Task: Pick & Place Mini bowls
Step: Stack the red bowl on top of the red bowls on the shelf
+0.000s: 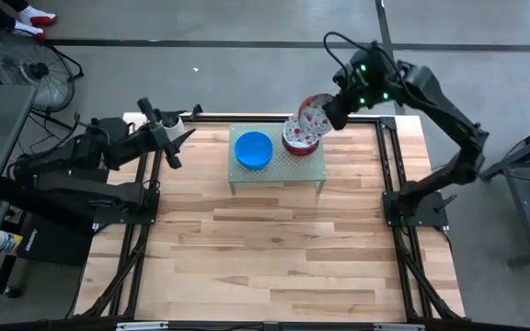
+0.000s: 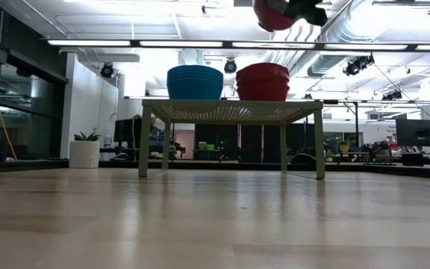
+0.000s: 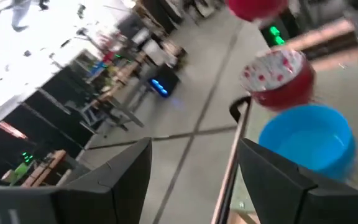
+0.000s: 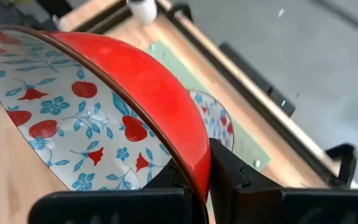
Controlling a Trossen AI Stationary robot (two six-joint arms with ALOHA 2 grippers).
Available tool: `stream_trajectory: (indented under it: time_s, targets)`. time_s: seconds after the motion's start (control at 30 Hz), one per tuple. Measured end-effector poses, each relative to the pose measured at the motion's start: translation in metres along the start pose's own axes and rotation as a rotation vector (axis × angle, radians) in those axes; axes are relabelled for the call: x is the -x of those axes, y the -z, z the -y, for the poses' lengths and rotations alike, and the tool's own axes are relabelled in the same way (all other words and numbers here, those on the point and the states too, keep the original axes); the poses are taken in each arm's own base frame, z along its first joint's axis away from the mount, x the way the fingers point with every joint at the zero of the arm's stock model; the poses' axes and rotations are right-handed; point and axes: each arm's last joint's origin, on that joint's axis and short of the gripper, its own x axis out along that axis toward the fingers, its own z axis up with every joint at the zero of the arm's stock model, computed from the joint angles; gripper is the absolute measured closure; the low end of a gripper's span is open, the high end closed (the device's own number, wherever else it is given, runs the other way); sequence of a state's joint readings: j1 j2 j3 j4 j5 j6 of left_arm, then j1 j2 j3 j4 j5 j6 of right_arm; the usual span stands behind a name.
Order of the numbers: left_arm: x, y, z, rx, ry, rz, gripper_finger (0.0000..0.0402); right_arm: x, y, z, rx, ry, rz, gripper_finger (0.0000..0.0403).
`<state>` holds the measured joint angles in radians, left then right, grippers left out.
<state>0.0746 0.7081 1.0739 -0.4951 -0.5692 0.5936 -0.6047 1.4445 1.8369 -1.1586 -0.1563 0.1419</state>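
The right arm reaches over the rack's (image 1: pixel 247 180) far edge, its gripper (image 1: pixel 325 112) pinching a red bowl's (image 1: pixel 313 115) rim, tilted on edge, just above the red stack (image 1: pixel 298 140). Its wrist view shows the floral inside. Left gripper (image 1: pixel 175 140) waits spread above the table's left rear edge.

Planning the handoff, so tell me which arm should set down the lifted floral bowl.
Right. The right gripper is shut on the floral bowl, tilted just above the red stack on the green stand. The left gripper sits open at the table's left rear edge, away from the bowls.
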Motion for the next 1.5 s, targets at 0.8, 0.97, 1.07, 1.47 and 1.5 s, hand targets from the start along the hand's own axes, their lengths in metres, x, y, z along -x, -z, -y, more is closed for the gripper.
stream_trajectory:
  time_s: [0.8,0.97,1.07,1.47,1.5]
  targets:
    - [0.044,0.129,0.055,0.451,-0.078,0.312,0.0170,-0.092,-0.021,0.045,-0.187,-0.102,-0.466,0.0392]
    - [0.036,0.132,0.066,0.468,-0.033,0.336,0.0170,-0.103,-0.021,0.050,-0.227,-0.099,-0.487,0.0392]
    - [0.034,0.133,0.069,0.497,-0.017,0.372,0.0170,-0.104,-0.021,0.051,-0.232,-0.099,-0.490,0.0392]
    - [0.024,0.145,0.090,0.604,0.150,0.372,0.0170,-0.106,-0.020,0.054,-0.221,-0.030,-0.492,0.0392]
    - [0.022,0.147,0.093,0.618,0.156,0.363,0.0170,-0.106,-0.020,0.054,-0.221,-0.030,-0.492,0.0392]
